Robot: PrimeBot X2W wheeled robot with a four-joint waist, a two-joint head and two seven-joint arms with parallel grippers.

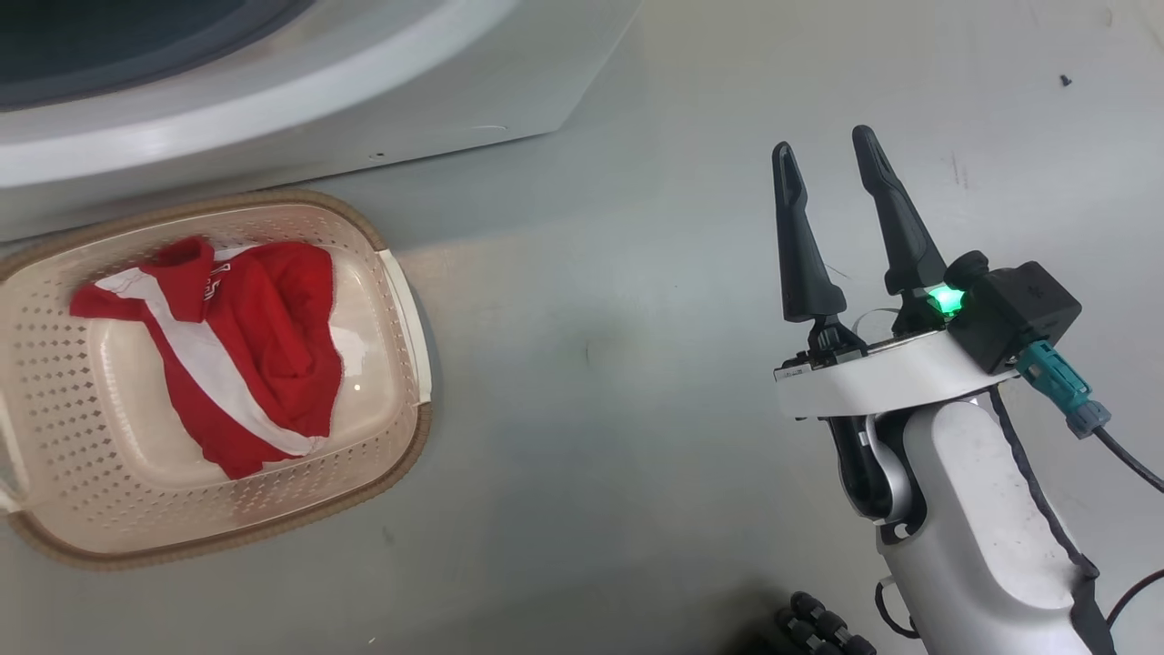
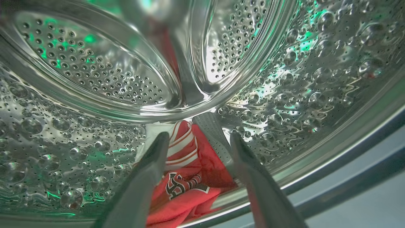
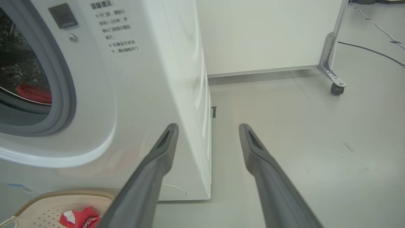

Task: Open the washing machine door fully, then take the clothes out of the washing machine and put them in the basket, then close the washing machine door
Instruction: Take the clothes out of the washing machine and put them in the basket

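Reaching deep into the steel drum [image 2: 79,142] of the washing machine [image 1: 273,118] with the left fingers [image 2: 150,167] spread wide, gripping nothing. Straddling a red jersey [image 2: 190,186] lying at the bottom of the drum, one finger to each side, probably lined up to close on the bunched cloth. Hard to judge any contact between tips and fabric. Can read only part of a dark, white-edged letter on it (rest buried in folds, behind the near finger, or cut off at the view's lower edge).

Holding the right fingers [image 1: 802,255] equally wide and empty, outside the washing machine, out past its front corner and above bare floor, seemingly parked clear of the other arm's work.

Down at the washing machine's foot, a cream perforated basket [image 1: 55,391] with one red-and-white garment [image 1: 273,327] already crumpled inside. Set close to the machine, presumably to keep each carry short. Loses the basket's end at the head view's left edge. Cannot judge the door's opening angle, nor rule out more clothes beneath the jersey.
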